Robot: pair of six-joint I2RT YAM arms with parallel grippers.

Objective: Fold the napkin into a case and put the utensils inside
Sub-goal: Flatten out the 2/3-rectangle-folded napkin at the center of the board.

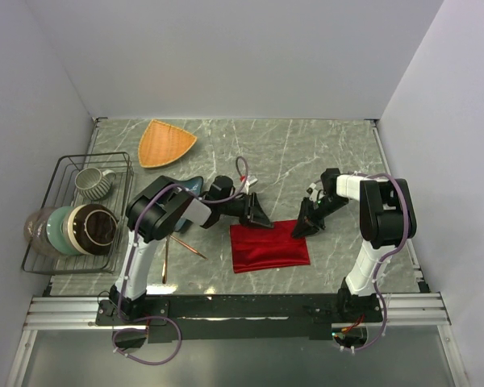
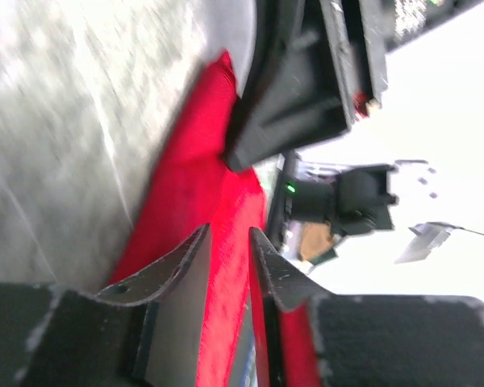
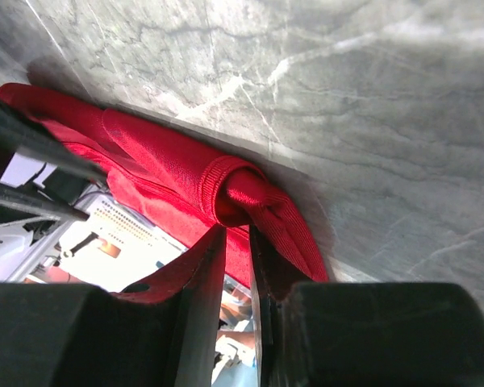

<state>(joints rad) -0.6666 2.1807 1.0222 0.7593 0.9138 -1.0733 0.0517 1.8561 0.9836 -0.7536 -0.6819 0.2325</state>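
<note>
Right gripper [image 1: 304, 227] leans down onto the far right corner of the napkin [image 1: 270, 248]. In its wrist view the black fingers [image 3: 202, 266] stand close together, pinching a bunched, rolled fold of the red fabric between their tips. The weave is fine and slightly glossy there, with a hemmed edge curling over itself. Left gripper [image 1: 256, 216] sits at about the middle of the far edge of the same cloth, its jaws a narrow slot apart with red showing through the gap. That wrist view is blurred, so whether its fingertips [image 2: 181, 258] touch the fabric cannot be told. From above, the napkin lies as a soft, creased rectangle, wider than deep, on the grey marble-veined table [image 1: 323, 153] between the two arms. The utensils [image 1: 185, 247], thin copper-coloured pieces with slender handles, lie on the stone left of the cloth and apart from it, beside the left arm's base. Farther back sits an orange triangular plate [image 1: 166, 143] with rounded corners. A dark wire rack [image 1: 97, 157] at the left edge holds a ribbed mug [image 1: 93, 182] and round bowls [image 1: 81, 230].
</note>
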